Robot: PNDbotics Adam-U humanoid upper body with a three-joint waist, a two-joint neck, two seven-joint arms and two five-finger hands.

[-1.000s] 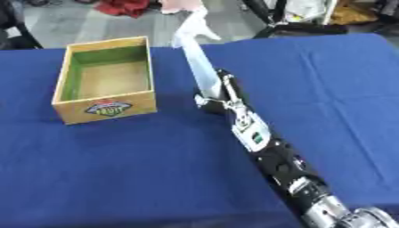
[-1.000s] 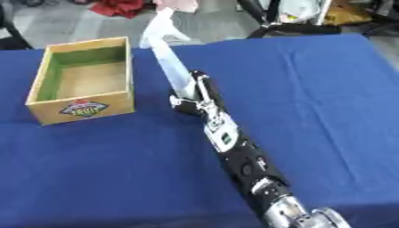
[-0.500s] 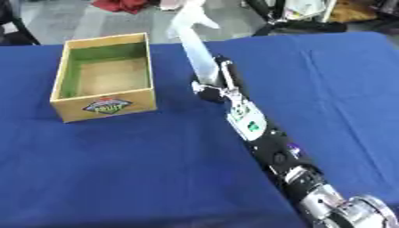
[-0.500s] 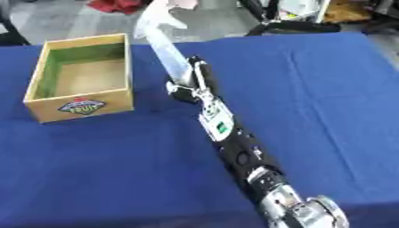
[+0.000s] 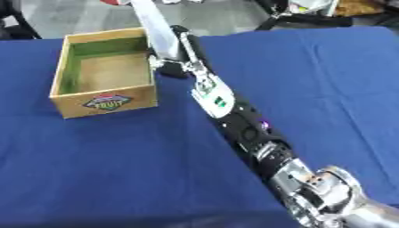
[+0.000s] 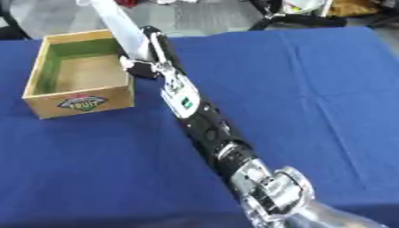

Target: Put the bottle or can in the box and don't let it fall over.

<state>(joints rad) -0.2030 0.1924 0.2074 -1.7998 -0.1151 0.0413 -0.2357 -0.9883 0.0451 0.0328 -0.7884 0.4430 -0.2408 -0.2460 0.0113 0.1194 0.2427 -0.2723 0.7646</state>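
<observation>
Box: a wooden box [image 5: 103,99] stands on the left of the table, open at the top, with green inner walls and a bare brown floor. A diamond-shaped label with lettering sits on its near wall. Nothing shows inside it.

Table: a blue cloth [image 5: 93,169] covers the whole work surface; the box rests directly on it.

Bottle: a tall, slim, pale grey bottle [image 5: 156,31] is held up off the cloth, leaning with its top toward the upper left. Its upper end runs out of view at the top edge. Its lower part hangs over the box's right wall, about midway along it. Whether it touches the wall cannot be told.

Right hand: the right hand [image 5: 177,55] is at the end of the arm, right beside the box's right wall. Its fingers [image 5: 184,38] are curled up along the bottle's right side and its thumb [image 5: 161,66] closes in from below, so the bottle is clasped between them. How much gap is left around the bottle cannot be made out, since the dark fingers blur into one another.

Right arm: the black and silver arm [image 5: 243,129] runs as one long diagonal from the lower right corner up to the box. A white plate with a green mark [image 5: 214,95] lies on the forearm, and a large silver joint [image 5: 326,193] shows near the bottom right.

Background: grey floor and dark stands [image 5: 308,18] lie beyond the far edge of the table.
</observation>
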